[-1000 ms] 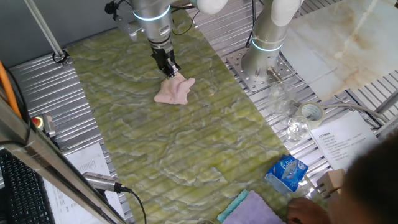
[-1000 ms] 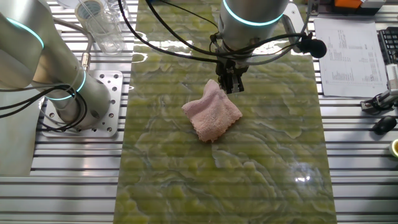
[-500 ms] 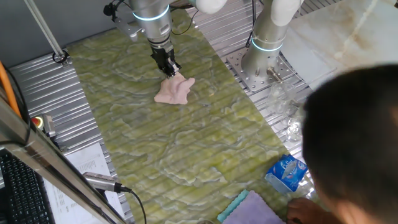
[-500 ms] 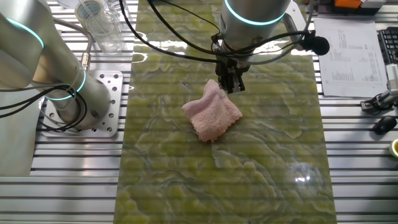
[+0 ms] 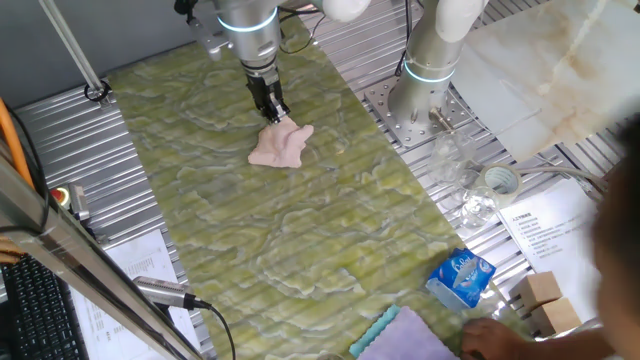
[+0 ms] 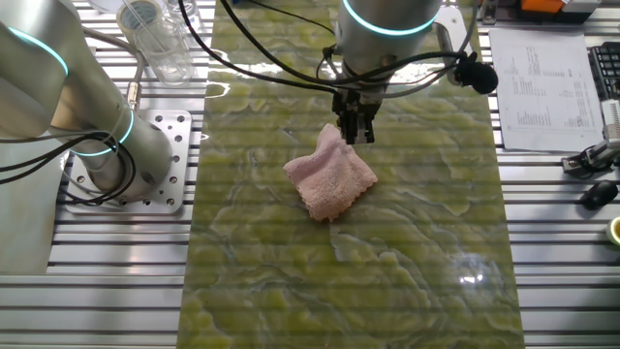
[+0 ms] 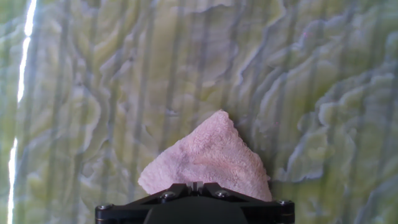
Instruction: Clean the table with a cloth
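Gripper (image 6: 355, 136) fingers together, pinching one pink cloth (image 6: 331, 174) corner (rest crumpled), mid-width on one table (image 6: 407, 252).

Ribbed metal panels (image 6: 97, 281), white marbled slab (image 5: 560, 70)

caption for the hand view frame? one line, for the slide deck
Two-finger gripper shut on a small pale pink fabric cloth, its far corner pointing out over the yellow-green marbled table.

The small pale pink fabric cloth (image 6: 329, 175) lies on the yellow-green marbled counter (image 6: 387, 271) — open surface on every side.
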Tool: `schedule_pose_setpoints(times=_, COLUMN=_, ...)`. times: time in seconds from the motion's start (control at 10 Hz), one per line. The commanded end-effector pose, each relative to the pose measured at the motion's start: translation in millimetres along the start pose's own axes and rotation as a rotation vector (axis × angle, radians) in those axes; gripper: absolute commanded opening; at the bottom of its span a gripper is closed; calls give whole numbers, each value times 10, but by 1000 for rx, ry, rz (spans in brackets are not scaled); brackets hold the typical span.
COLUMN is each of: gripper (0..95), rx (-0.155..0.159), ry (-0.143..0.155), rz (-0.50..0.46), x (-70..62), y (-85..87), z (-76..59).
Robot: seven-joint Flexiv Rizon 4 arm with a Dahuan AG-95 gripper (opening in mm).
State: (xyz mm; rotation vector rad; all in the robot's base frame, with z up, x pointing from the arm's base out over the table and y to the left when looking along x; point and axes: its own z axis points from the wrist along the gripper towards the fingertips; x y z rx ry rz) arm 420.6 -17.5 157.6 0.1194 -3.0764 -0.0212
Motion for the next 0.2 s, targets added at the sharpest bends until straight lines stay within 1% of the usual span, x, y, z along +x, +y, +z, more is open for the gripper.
schedule_pose_setpoints(times=0.1, gripper=0, rx=3, ry=1, rz=-13, x=-12, y=-2, z=11)
schedule_pose_setpoints(times=0.2, gripper=0, rx=4, ry=1, rz=-20, x=-11, y=-2, z=11)
